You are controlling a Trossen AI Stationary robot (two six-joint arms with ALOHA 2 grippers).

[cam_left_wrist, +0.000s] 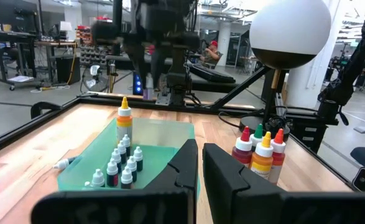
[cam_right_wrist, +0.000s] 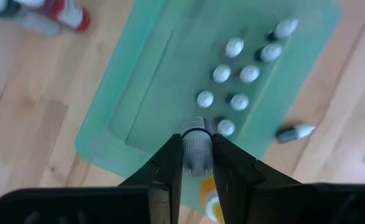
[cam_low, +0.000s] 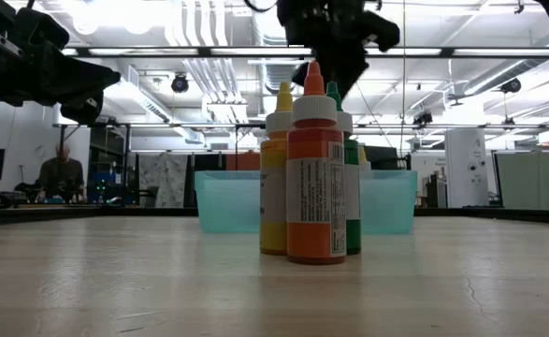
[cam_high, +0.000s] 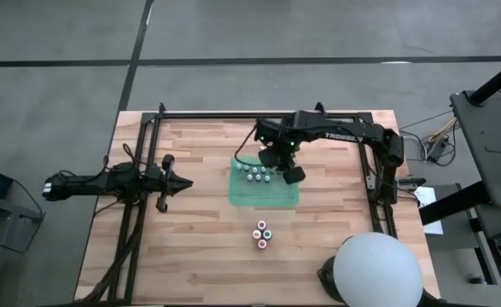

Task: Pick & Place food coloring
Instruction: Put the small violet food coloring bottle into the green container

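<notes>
You have the tray [cam_high: 271, 194] at the middle of the tabletop [cam_high: 199, 247], with small bottles [cam_high: 256, 175] standing in a cluster in its far part. One small bottle [cam_right_wrist: 296, 132] lies on the tabletop just beside the tray. Four taller bottles [cam_high: 262, 234] stand grouped between the tray and the near edge. The right claw [cam_right_wrist: 198, 163] hangs above the tray with a bottle [cam_right_wrist: 196, 149] between its fingers. The left claw [cam_high: 184, 182] waits toward the left edge.
</notes>
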